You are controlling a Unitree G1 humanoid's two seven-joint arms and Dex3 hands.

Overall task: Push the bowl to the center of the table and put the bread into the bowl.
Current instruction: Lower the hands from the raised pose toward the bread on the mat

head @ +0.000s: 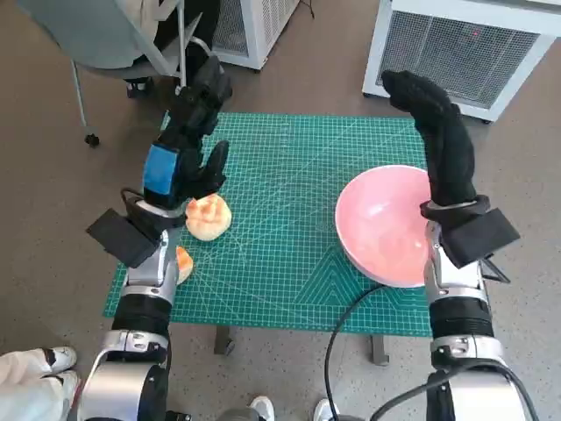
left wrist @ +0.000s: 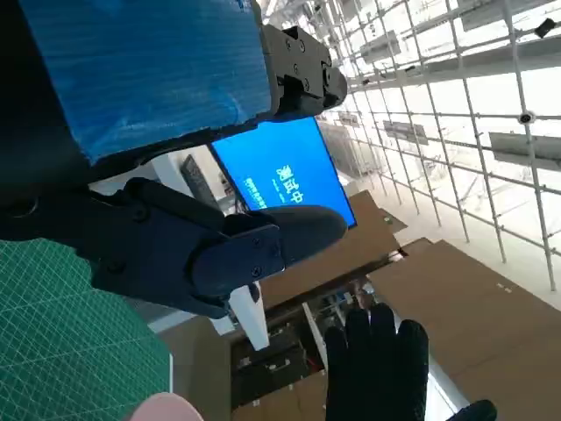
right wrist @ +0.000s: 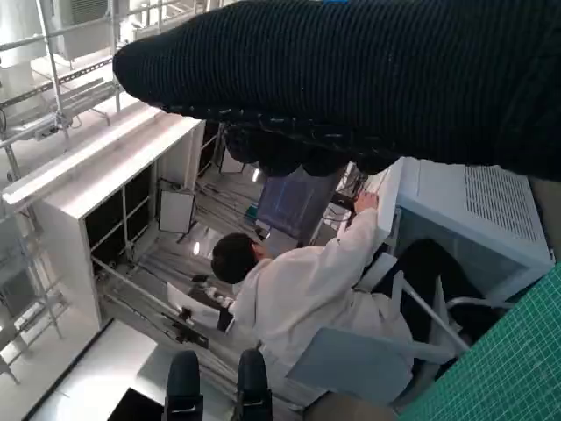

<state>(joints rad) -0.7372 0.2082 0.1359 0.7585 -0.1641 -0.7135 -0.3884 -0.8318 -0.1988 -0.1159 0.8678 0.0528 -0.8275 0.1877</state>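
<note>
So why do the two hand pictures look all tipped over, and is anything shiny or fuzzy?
Head view: sharp and evenly lit; the pink bowl shows soft glare inside. Left wrist view: tilted, the left hand close up, the blue screen glowing bright. Right wrist view: turned sideways, the right hand a dark band, the person leaning.

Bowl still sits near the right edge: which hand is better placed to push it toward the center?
Right. The right hand is raised along the pink bowl's outer side; the left hand is across the mat, beside the bread.

A green cutting mat (head: pixel 289 237) covers the table; a grey chair (head: pixel 105 35) stands far left, a white cabinet (head: pixel 465 48) far right.
</note>
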